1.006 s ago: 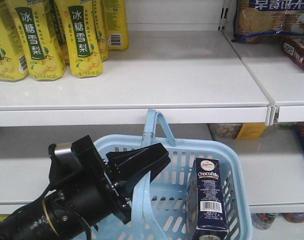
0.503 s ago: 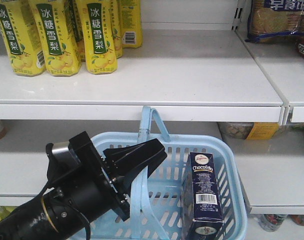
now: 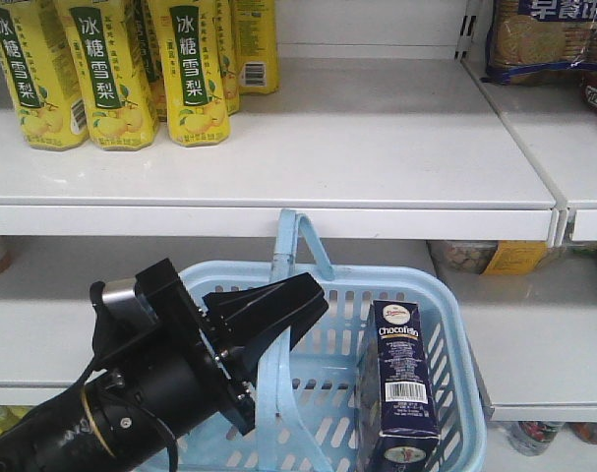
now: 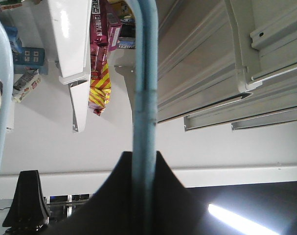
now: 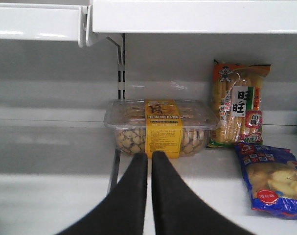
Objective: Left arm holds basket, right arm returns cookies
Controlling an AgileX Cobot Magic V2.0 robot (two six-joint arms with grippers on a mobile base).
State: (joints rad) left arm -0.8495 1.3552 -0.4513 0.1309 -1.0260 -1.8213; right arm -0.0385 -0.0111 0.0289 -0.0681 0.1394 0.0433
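Gripping the hoop handle (image 3: 296, 228) of the light blue basket (image 3: 377, 278), the left gripper (image 3: 296, 305) holds it up before a white shop shelf (image 3: 357, 147). The left wrist view shows the handle bar running straight through the clamped black jaws.

The cookies (image 3: 401, 379), a dark navy carton, stand inside the basket against its right wall. The carton's long axis is upright, with the barcode label facing the near side and the top edge sitting below the back rim.

The right gripper (image 5: 149, 186) is out of the front view. Its own camera shows two black fingers pressed almost together with nothing between them. They point at a lower shelf bay holding a clear tub of snacks (image 5: 160, 128), a rice-cracker pack (image 5: 239, 110) and a blue bag (image 5: 273, 183).

Only a sliver of the basket shows in that view, so the carton's bearing from the right gripper cannot be read. The carton lies on the right side of the basket, away from the left gripper.

A pick from above looks open. The handle and the left gripper crowd only the carton's left. Yellow drink bottles (image 3: 190, 69) and bagged biscuits (image 3: 544, 39) sit well clear on the upper shelf.
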